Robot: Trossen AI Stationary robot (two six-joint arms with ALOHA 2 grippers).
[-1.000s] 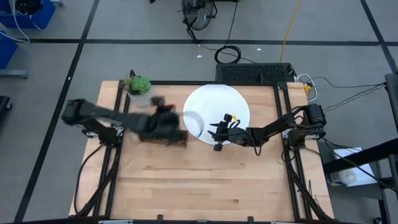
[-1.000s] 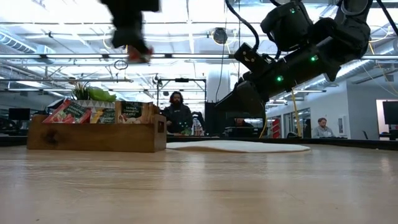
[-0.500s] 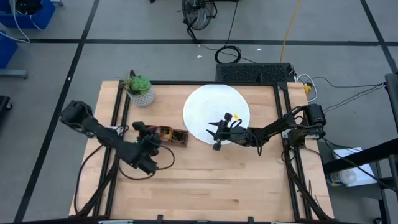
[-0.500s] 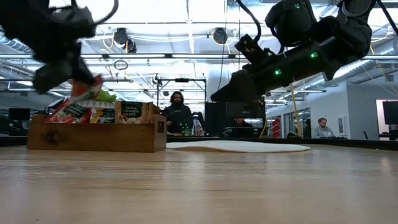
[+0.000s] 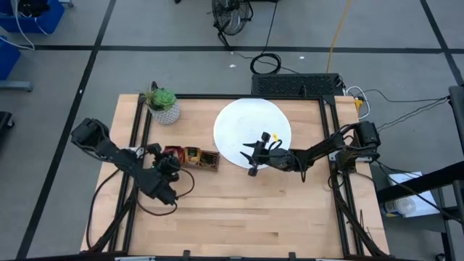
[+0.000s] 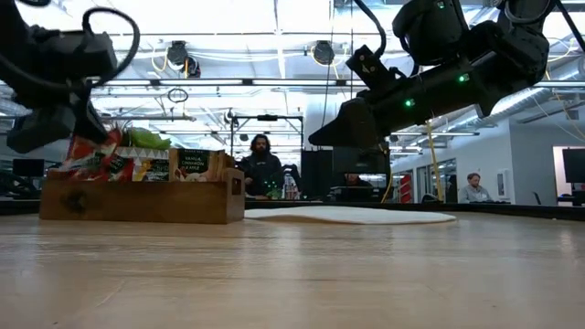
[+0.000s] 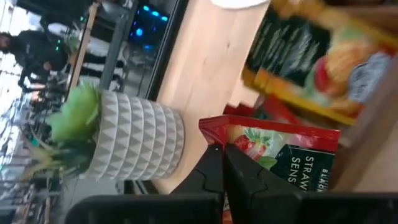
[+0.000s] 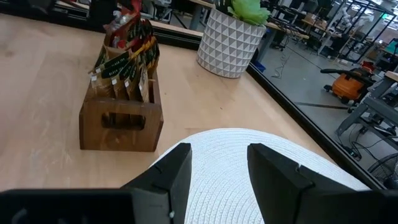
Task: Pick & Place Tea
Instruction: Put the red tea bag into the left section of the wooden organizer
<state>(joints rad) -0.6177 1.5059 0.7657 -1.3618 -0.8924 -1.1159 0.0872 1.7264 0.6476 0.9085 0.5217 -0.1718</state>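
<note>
1. Your left gripper (image 7: 222,163) pinches a red strawberry tea sachet (image 7: 280,152) above the wooden tray's (image 5: 190,157) left end.
2. Your right gripper (image 8: 217,163) hovers, fingers apart and empty, over the white disc (image 5: 246,119).
3. Other sachets (image 8: 127,59) stand in the tray.

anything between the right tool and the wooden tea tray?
Only surface: the round white woven mat under the right tool, then bare light-wood tabletop up to the brown wooden three-compartment tray. Clearest in the right wrist view.
</note>
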